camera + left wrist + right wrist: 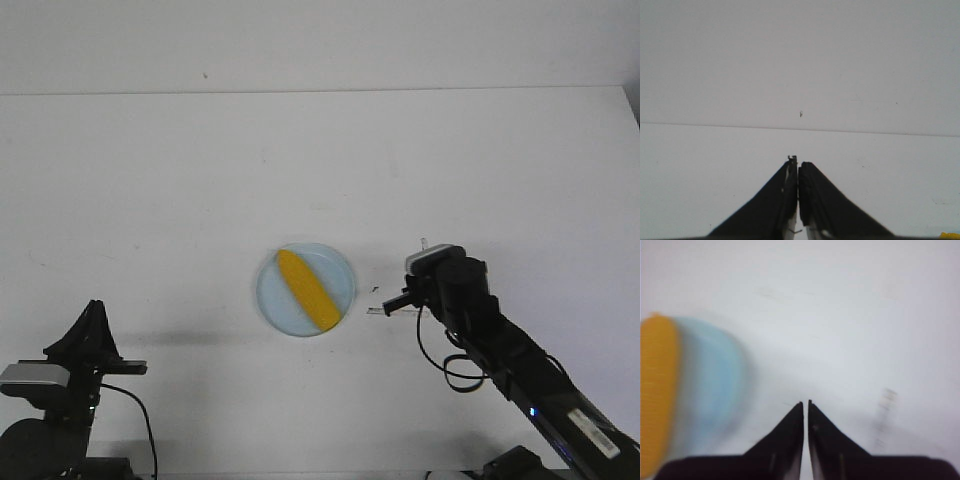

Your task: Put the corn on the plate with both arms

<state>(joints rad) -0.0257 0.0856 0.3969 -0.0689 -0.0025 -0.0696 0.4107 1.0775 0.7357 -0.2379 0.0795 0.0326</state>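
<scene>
The yellow corn [305,289] lies diagonally on the pale blue plate [341,270] at the table's middle. It also shows blurred in the right wrist view, the corn [657,395] on the plate [710,385]. My right gripper [388,302] hangs just right of the plate, apart from it; its jaws stand shut and empty [806,403]. My left gripper [95,308] is at the front left, far from the plate; its jaws are shut on nothing [798,161].
The white table [320,170] stretches to a far edge against a white wall. A small yellow speck [950,235] shows at the corner of the left wrist view. Faint marks lie on the table beside the right gripper [375,312].
</scene>
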